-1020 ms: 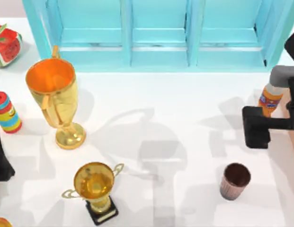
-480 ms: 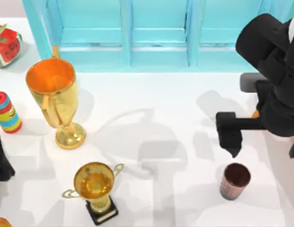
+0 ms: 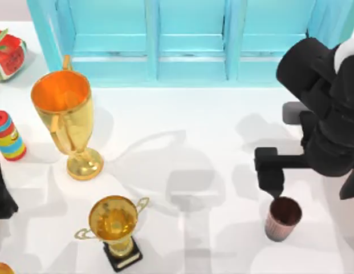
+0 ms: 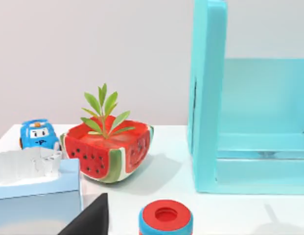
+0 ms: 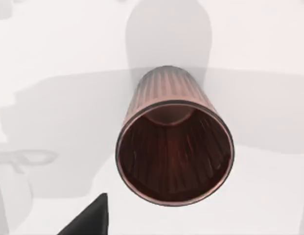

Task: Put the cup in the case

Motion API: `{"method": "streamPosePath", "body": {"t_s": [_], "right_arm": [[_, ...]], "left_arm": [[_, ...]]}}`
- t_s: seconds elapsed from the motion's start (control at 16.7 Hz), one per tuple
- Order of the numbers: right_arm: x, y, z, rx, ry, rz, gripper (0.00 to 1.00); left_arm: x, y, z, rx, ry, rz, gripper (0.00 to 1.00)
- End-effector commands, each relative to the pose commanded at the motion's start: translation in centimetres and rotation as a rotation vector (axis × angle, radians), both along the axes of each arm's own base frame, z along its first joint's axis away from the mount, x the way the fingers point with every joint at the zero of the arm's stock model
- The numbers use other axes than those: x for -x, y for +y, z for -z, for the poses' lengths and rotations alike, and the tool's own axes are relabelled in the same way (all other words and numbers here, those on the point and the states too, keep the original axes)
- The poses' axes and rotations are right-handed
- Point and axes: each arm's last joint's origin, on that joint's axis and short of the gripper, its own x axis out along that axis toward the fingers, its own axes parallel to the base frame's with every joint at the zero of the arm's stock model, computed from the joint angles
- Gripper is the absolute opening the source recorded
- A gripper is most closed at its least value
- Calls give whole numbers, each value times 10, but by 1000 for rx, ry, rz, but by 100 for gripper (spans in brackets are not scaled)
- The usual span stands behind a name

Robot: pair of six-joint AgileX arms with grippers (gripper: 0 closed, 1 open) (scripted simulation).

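The cup (image 3: 283, 218), a small ribbed copper-brown tumbler, stands upright on the white table at the front right. My right gripper (image 3: 273, 181) hangs just behind and above it, not touching it. In the right wrist view the cup (image 5: 175, 147) lies straight below, its dark inside facing the camera. One black fingertip (image 5: 90, 219) shows off to the side, so the jaws stand open with nothing held. The case is the turquoise cabinet along the back. My left arm (image 3: 1, 194) is parked at the table's left edge, with one fingertip (image 4: 90, 219) showing off to the side.
A tall gold trophy (image 3: 67, 123) and a smaller gold trophy (image 3: 114, 225) stand at the left. The turquoise cabinet (image 3: 188, 40) runs along the back. A watermelon planter (image 3: 7, 52), a striped can (image 3: 7, 136), a toy car (image 4: 38, 134) and a tissue box (image 4: 34, 188) crowd the far left.
My right arm has swung in from the right edge. Its gripper moved left and forward until it stands over the cup, and the arm now covers the orange bottle.
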Motion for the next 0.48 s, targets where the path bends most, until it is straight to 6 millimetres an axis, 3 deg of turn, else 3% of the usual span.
{"method": "streamPosePath", "body": {"t_s": [0.3, 0.48], "right_arm": [[0, 0, 57, -7, -11, 0, 100], [3, -1, 69, -3, -4, 0, 100]], "left_arm": [[0, 0, 0, 0, 0, 0, 100], [0, 0, 0, 0, 0, 0, 100]]}}
